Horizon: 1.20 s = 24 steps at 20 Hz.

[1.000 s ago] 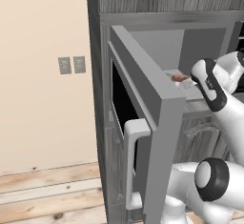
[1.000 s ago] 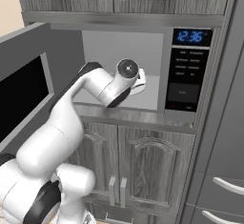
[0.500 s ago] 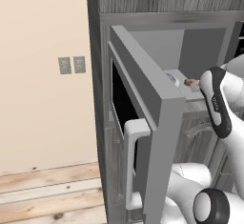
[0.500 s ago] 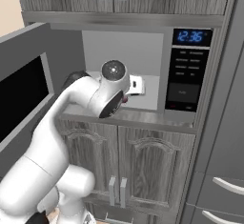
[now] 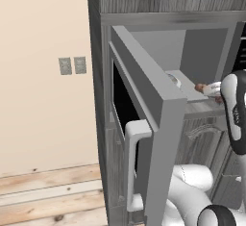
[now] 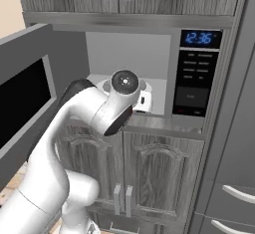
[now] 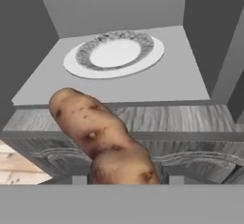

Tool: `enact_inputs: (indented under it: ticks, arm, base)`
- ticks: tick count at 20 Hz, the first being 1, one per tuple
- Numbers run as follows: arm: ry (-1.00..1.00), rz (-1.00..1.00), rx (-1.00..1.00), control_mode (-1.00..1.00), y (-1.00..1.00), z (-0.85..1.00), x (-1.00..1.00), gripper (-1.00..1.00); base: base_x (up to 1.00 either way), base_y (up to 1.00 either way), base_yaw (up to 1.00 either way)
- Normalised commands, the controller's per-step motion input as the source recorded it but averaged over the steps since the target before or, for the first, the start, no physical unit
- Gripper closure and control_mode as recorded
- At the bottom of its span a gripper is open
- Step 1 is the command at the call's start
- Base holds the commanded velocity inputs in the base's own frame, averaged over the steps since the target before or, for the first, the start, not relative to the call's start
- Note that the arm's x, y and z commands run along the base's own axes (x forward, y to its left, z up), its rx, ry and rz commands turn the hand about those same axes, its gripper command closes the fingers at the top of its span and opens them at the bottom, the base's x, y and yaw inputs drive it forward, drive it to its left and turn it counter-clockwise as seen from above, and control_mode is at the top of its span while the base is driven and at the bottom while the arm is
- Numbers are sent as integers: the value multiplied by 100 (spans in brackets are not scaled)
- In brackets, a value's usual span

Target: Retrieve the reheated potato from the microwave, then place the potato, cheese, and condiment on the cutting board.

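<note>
Gripper point(image 7: 125, 182) clamped on potato point(image 7: 102, 139), just outside the microwave point(image 6: 149, 68) mouth.
Potato sits in front of the cavity's near edge; white plate point(image 7: 114, 54) inside on the floor; door point(image 5: 144, 105) swung open left.

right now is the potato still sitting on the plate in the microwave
No, the potato is out in front of the microwave opening, while the white plate inside lies bare.
</note>
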Motion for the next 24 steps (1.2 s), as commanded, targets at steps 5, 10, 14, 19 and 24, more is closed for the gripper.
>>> enact_inputs:
  ticks: [5, 10, 14, 19, 24]
  arm:
    - [-10, 0, 7, -100, 0, 0, -59, 100]
    - [0, -1, 2, -100, 6, 0, -41, 100]
    - [0, -1, 0, -100, 10, 0, -31, 100]
    - [0, 0, 4, -100, 2, 1, -10, 100]
    - [0, 0, 0, -100, 0, 0, 0, 100]
  base:
    - [0, 0, 0]
    - [0, 0, 0]
    - [0, 0, 0]
    - [0, 0, 0]
    - [0, 0, 0]
